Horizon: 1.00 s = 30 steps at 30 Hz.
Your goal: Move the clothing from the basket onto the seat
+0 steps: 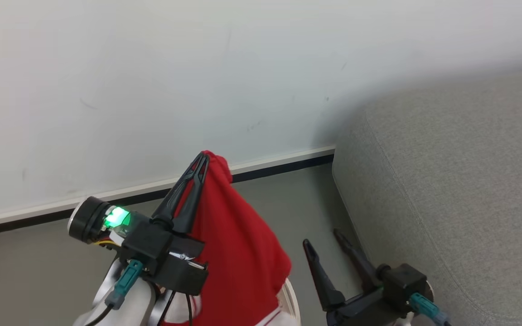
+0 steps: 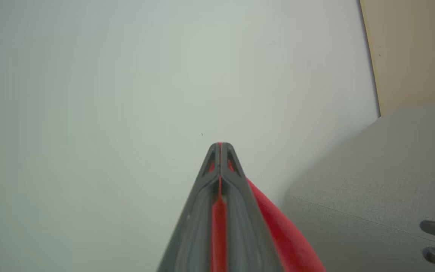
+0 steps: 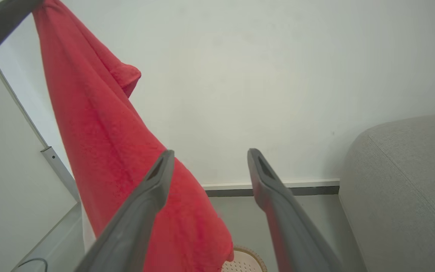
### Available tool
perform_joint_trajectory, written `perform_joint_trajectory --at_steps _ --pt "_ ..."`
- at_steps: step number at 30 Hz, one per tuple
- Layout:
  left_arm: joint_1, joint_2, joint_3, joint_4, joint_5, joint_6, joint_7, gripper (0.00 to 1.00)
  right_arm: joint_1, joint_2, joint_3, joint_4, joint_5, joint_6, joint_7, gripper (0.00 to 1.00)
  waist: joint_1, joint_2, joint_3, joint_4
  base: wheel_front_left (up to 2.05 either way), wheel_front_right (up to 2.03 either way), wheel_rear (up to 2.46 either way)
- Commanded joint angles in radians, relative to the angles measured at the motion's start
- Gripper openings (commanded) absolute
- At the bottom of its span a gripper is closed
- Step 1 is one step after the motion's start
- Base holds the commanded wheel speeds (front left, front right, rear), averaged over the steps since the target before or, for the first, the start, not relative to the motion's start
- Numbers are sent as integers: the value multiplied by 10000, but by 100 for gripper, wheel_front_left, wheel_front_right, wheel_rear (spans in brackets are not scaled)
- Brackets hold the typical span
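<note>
Left gripper (image 1: pixel 204 158) is clamped on the top fold of the red garment (image 1: pixel 234 244), which hangs free from the fingertips, raised in front of the wall (image 1: pixel 152 90). Its lower end drops out of the head view over the basket (image 1: pixel 292 296), of which a sliver of pale rim shows. Right gripper (image 1: pixel 322 237) is spread wide and carries nothing, standing near the floor between the hanging cloth and the seat (image 1: pixel 460 181). Judged step: bring the garment rightward to the open right gripper, which closes on it before the left lets go. To do it well, the hem should be lifted clear of the basket rim before travel. The cloth should pass between the fingers of the right gripper so they can close on it. The left grip should be let go only once the right fingers hold the cloth, or it may slide to the floor. The left wrist view confirms the pinch, red cloth (image 2: pixel 278 226) squeezed between the closed fingers, and shows a beige panel (image 2: pixel 414 49) beyond the sofa. The right wrist view shows the garment's hanging length (image 3: pixel 100 132) and the basket's perforated rim (image 3: pixel 246 262) below it. A white patch at the near edge of the head view may be further clothing; too little shows to confirm.
</note>
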Motion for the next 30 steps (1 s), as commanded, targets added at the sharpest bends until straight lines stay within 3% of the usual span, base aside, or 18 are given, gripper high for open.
perform_joint_trajectory --at_steps 1,14,30 --pt "-201 -77 16 4 61 -120 -51 0 -196 -137 271 20 125 4 -43 100 1 1 -99 -49 0 0 0" --pt "-663 -596 -343 -246 502 -484 -50 0 -1087 -669 1397 530 -10 4 -43 100 1 1 -306 -171 0 0 0" --pt "-1074 -1097 -1246 -65 673 -1051 -50 0 -1738 -227 1953 1440 40 4 -43 100 1 1 -233 8 0 0 0"
